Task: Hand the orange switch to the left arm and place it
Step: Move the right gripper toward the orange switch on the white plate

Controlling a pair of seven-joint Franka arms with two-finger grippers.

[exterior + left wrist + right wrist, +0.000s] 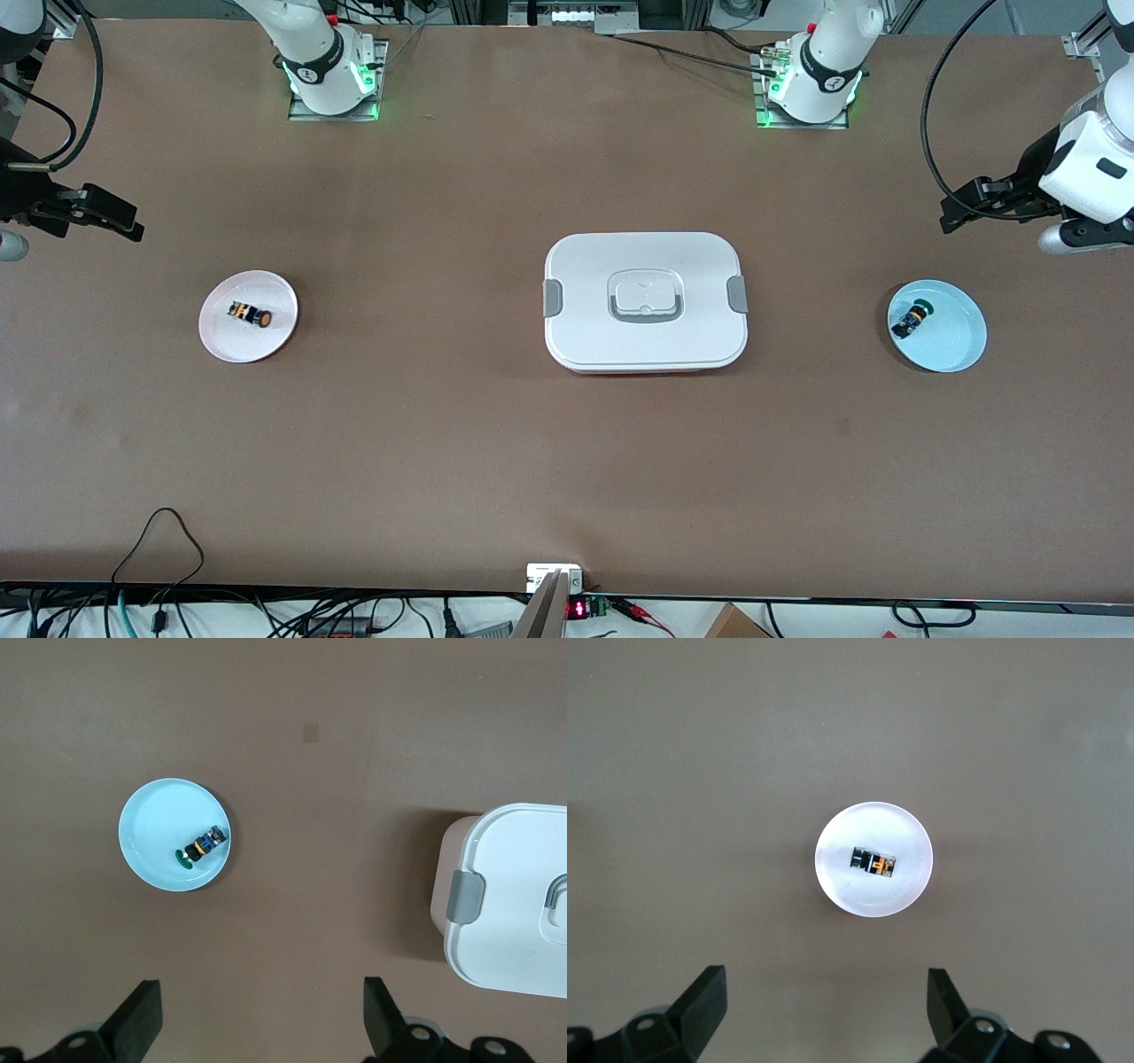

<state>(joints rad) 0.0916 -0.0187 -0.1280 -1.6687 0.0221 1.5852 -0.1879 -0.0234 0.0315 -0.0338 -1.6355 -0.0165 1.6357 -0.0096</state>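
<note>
The orange switch (251,314) lies on its side on a pale pink plate (221,337) toward the right arm's end of the table; it also shows in the right wrist view (873,862). The white box (645,301) sits mid-table; its corner shows in the left wrist view (514,895). My right gripper (97,215) hangs open and empty over bare table beside the pink plate; it shows in the right wrist view (827,1001). My left gripper (970,199) hangs open and empty over bare table beside the blue plate; it shows in the left wrist view (263,1014).
A light blue plate (952,341) at the left arm's end holds a green-capped switch (910,319), also in the left wrist view (202,847). Cables and a small display sit along the table's near edge (567,589).
</note>
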